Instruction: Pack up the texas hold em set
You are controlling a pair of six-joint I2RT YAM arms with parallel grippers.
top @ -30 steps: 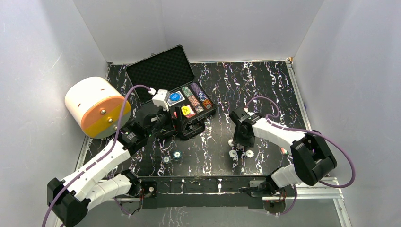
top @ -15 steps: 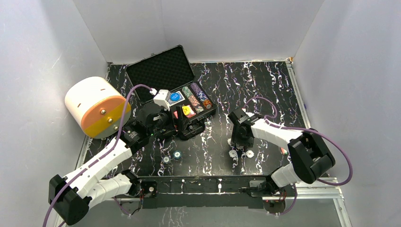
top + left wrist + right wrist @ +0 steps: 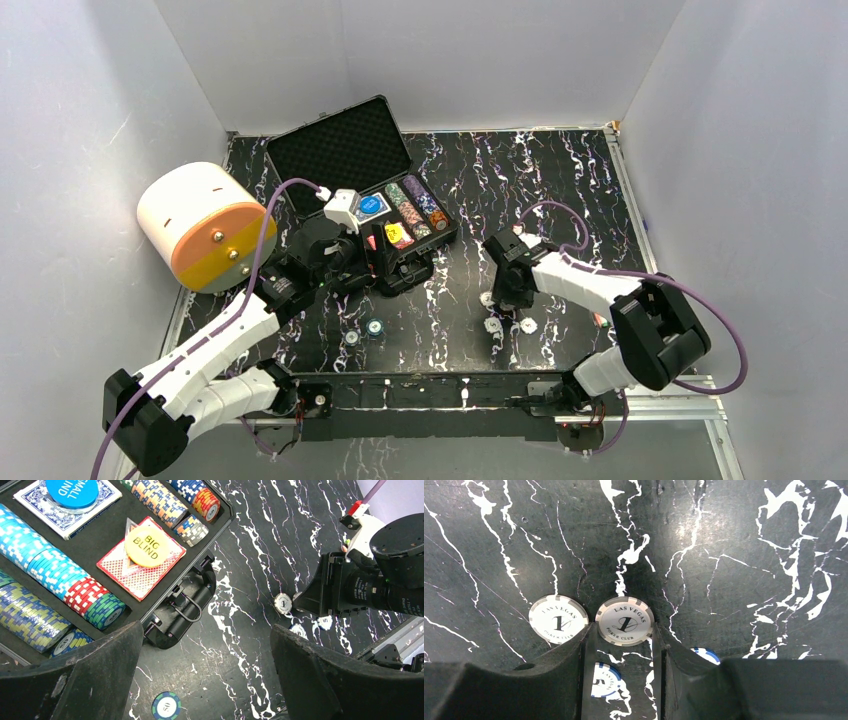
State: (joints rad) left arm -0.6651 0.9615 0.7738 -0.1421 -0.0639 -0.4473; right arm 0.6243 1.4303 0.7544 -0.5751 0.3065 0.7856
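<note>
The black case (image 3: pixel 437 237) lies open with its foam lid (image 3: pixel 340 150) tilted back; rows of chips (image 3: pixel 45 570), a yellow Big Blind button (image 3: pixel 147 546) and card decks fill it. My left gripper (image 3: pixel 205 630) hovers open over the table by the case handle (image 3: pixel 187 607), with nothing in it. A blue-green 50 chip (image 3: pixel 166 706) lies below it. My right gripper (image 3: pixel 624 630) is low on the table, its fingertips pressed against both sides of a white 1 chip (image 3: pixel 624 621). Another white 1 chip (image 3: pixel 558 619) sits just left of it, and a blue-white chip (image 3: pixel 604 679) lies between the fingers.
A big white-and-orange cylinder (image 3: pixel 205 225) lies at the left edge, beside the left arm. Two loose chips (image 3: pixel 363 332) rest near the front middle, more (image 3: pixel 527 324) by the right gripper. White walls close in on three sides.
The right gripper's jaws have narrowed onto the white 1 chip, and that arm has edged slightly left. The left arm has hardly moved.
</note>
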